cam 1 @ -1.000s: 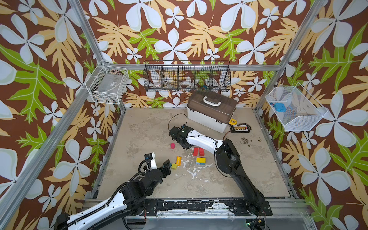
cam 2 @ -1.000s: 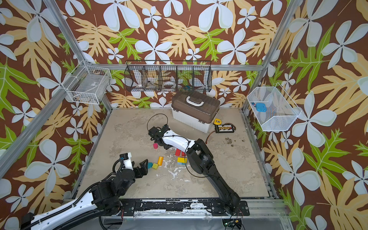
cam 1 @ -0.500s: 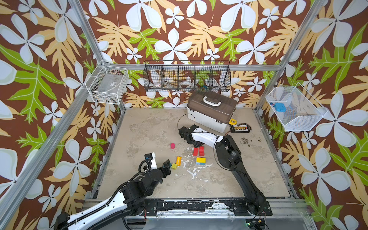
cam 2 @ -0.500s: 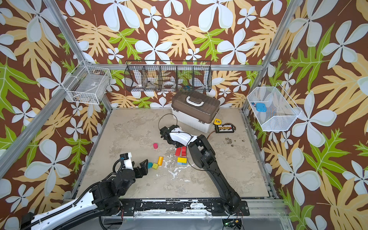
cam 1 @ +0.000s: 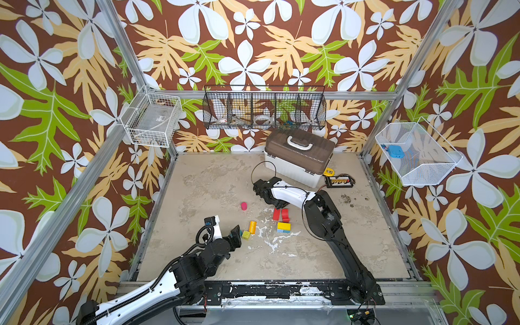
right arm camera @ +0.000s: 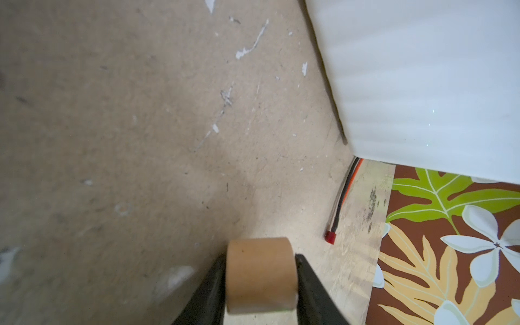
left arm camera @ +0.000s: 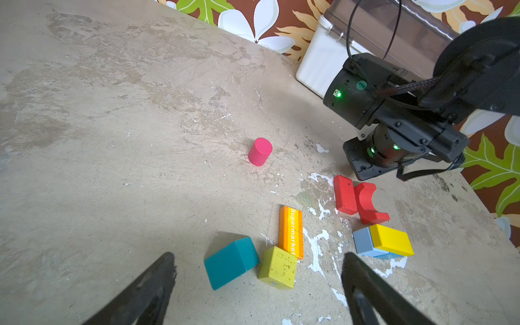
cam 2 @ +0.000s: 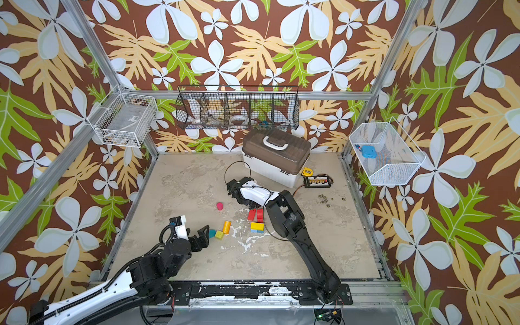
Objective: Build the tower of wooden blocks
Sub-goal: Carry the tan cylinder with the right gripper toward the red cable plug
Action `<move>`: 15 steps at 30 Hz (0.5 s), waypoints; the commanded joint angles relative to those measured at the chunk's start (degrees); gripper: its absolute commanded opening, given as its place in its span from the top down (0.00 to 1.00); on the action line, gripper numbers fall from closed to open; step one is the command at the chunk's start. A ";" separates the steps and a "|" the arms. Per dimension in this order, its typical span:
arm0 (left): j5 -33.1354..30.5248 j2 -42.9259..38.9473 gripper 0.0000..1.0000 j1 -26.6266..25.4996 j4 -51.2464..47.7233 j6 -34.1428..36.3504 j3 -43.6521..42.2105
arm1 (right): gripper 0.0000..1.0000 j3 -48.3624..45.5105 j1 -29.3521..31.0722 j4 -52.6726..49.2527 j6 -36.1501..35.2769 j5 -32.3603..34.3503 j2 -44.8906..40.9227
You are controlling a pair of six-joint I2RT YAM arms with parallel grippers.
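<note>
Wood blocks lie loose mid-table: a pink cylinder (cam 1: 243, 206), a red block (left arm camera: 344, 194), a red arch (left arm camera: 368, 204), an orange block (left arm camera: 291, 230), a yellow-green cube (left arm camera: 278, 267), a teal roof piece (left arm camera: 230, 261), and a yellow block (left arm camera: 391, 239) resting on a blue one (left arm camera: 363, 242). No tower is in view. My left gripper (left arm camera: 259, 257) hangs open just above the teal piece and the cube, touching neither. My right gripper (right arm camera: 260, 256) is shut on a bare wood cylinder (right arm camera: 260, 278), low over the table near the white case (right arm camera: 422, 84).
The white case with the brown lid (cam 1: 292, 168) stands at the back, with a small circuit board (cam 1: 339, 181) and wires beside it. A red-tipped wire (right arm camera: 328, 235) lies near the right gripper. Wire baskets hang on the walls.
The right arm has swung away from the pink cylinder toward the white case, carrying the wood cylinder. The left arm and the loose blocks have not moved.
</note>
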 commanded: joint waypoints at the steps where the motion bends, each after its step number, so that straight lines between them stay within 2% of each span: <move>1: -0.31 0.00 0.07 -0.02 0.42 0.22 0.14 | 0.57 0.07 0.11 0.45 -0.15 -4.13 -0.20; 11: -0.23 0.07 0.07 0.02 0.37 0.22 0.16 | 0.60 1.25 0.06 1.23 -0.58 -6.81 -1.21; 15: -0.29 0.05 0.07 -0.03 0.42 0.22 0.14 | 0.60 1.94 0.12 0.79 -0.66 -5.71 -0.85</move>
